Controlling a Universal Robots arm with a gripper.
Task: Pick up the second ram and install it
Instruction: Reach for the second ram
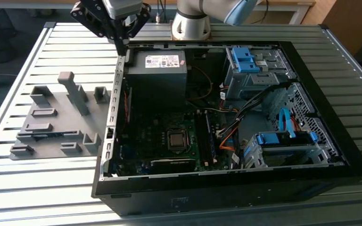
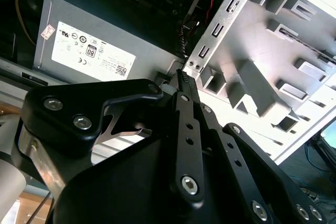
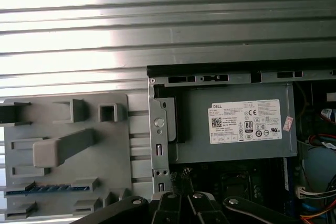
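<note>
The second ram (image 1: 43,135), a thin stick with a blue label along its edge, lies in a low slot holder on the grey fixture plate (image 1: 55,101), on the exterior view's left beside the open computer case (image 1: 231,183). In the first wrist view the second ram (image 3: 47,188) sits at the plate's (image 3: 105,171) near corner. My gripper (image 1: 123,44) hangs above the case's left wall by the power supply (image 1: 159,63), well away from the stick. Its fingertips (image 3: 186,186) meet in a point, shut and holding nothing; the gripper (image 2: 181,77) looks the same in the second wrist view.
Grey plastic blocks (image 1: 74,92) stand upright on the plate. Inside the case lie the motherboard (image 1: 162,141), memory slots (image 1: 207,136) with loose cables (image 1: 231,127), and blue drive cages (image 1: 247,59). The arm's base (image 1: 190,23) stands behind the case on the slatted metal table (image 1: 43,188).
</note>
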